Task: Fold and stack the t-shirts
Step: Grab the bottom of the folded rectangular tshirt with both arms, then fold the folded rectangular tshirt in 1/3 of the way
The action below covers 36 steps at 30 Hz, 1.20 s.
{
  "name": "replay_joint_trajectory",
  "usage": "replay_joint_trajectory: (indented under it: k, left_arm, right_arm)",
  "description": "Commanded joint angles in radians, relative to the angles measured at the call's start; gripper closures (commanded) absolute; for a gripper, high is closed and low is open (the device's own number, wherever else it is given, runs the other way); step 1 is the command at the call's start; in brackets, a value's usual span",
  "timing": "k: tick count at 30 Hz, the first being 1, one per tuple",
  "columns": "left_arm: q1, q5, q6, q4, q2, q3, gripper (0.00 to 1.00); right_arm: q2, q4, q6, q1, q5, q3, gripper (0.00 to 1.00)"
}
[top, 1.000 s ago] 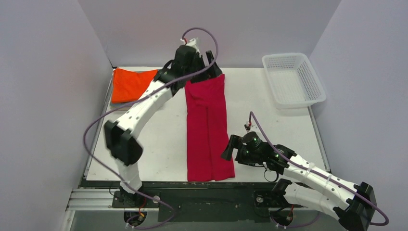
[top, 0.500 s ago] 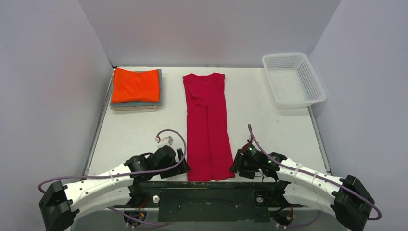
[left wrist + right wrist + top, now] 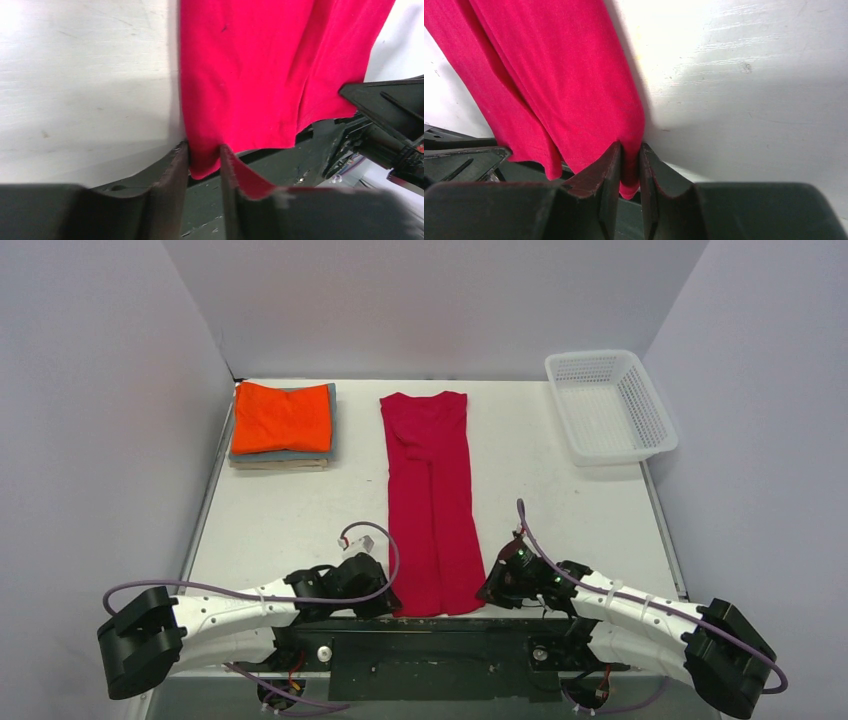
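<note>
The crimson-red t-shirt [image 3: 432, 500] lies folded lengthwise into a long strip down the middle of the table, collar end far, hem at the near edge. My left gripper [image 3: 390, 600] sits low at the hem's near-left corner. In the left wrist view it [image 3: 204, 155] is shut on that corner of the red cloth [image 3: 240, 75]. My right gripper [image 3: 488, 590] is at the near-right corner; in the right wrist view it [image 3: 630, 152] pinches the red hem [image 3: 549, 75] tightly. The orange t-shirt [image 3: 282, 418] tops a folded stack over a grey-blue one [image 3: 331, 425] and a beige one [image 3: 280, 464] at the far left.
A white mesh basket [image 3: 608, 405] stands at the far right corner. The table's dark front rail [image 3: 440, 625] runs just under both grippers. Purple-grey walls close in the left, right and back sides.
The left arm swung from the shirt's far end down to the near-left corner. The right gripper dropped to the near-right corner. Both jaws closed onto the red hem.
</note>
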Motion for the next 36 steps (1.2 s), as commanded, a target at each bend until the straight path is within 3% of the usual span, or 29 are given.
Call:
replay_joint_trajectory:
  k: [1,2,5,6,13,18,27,36]
  left_arm:
    - [-0.019,0.023,-0.025,0.091,0.053,-0.003,0.70]
    - [-0.021,0.017,-0.027,0.087,0.064,0.000,0.72]
    - [-0.022,-0.008,-0.035,0.068,0.075,0.014,0.99]
    - [-0.022,-0.011,-0.035,0.060,0.071,0.026,1.00]
    - [-0.004,-0.050,0.032,-0.008,-0.023,0.134,1.00]
    - [0.146,0.001,0.164,-0.049,0.007,0.250,1.00]
    - [0.447,0.098,0.372,0.002,0.261,0.492,1.00]
    - [0.602,0.152,0.434,0.084,0.491,0.663,1.00]
  right_arm:
    - [-0.013,-0.039,0.010,0.003,0.016,-0.024,0.84]
    - [-0.012,-0.038,0.008,0.004,0.014,-0.025,0.85]
    - [-0.010,-0.035,0.007,0.005,0.008,-0.023,0.96]
    - [-0.015,-0.034,0.006,0.006,0.005,-0.018,1.00]
    - [-0.061,-0.120,-0.051,0.002,0.036,0.097,1.00]
    - [0.000,-0.134,-0.107,-0.064,0.038,0.236,1.00]
    - [0.286,-0.126,-0.297,-0.233,0.037,0.574,1.00]
    - [0.577,-0.107,-0.333,-0.335,-0.009,0.844,1.00]
